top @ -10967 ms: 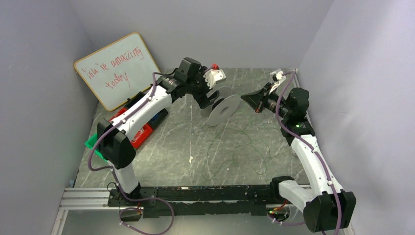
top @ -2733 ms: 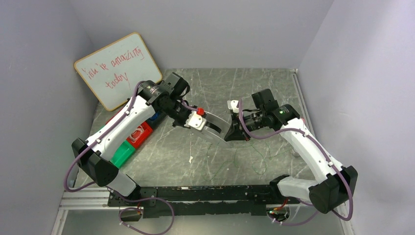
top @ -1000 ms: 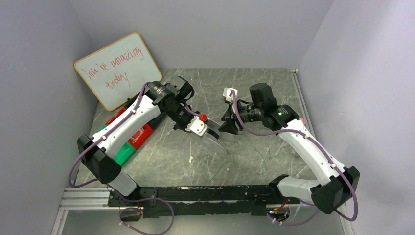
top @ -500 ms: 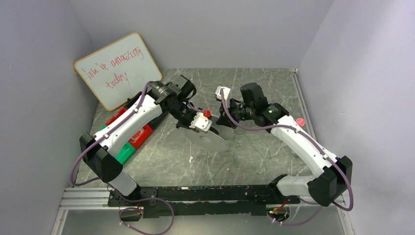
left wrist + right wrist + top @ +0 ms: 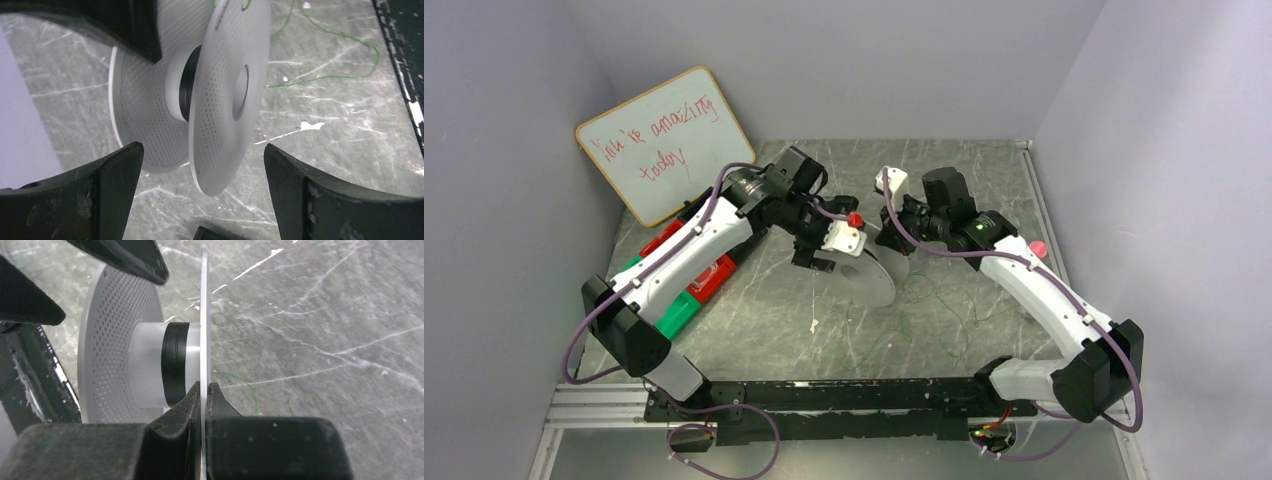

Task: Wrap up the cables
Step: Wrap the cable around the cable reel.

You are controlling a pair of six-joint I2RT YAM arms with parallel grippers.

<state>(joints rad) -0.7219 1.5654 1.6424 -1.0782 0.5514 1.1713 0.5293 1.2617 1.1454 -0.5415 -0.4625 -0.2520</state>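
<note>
Quick headcount: two arms, left (image 5: 694,240) and right (image 5: 1034,285), two fingers each, so four in all. One white spool (image 5: 220,100) with two perforated discs sits between the left fingers (image 5: 112,175), with one disc between the right fingers (image 5: 175,410). One loose tangle of thin green cable (image 5: 340,32) lies past the left fingers, plus one white scrap (image 5: 307,126). One whiteboard (image 5: 664,140). Left of the left fingers there's one red bin (image 5: 709,275) and one green bin (image 5: 674,312), though the arm hides part of that pile. One small pink disc (image 5: 1036,248) sits right of the right fingers.
</note>
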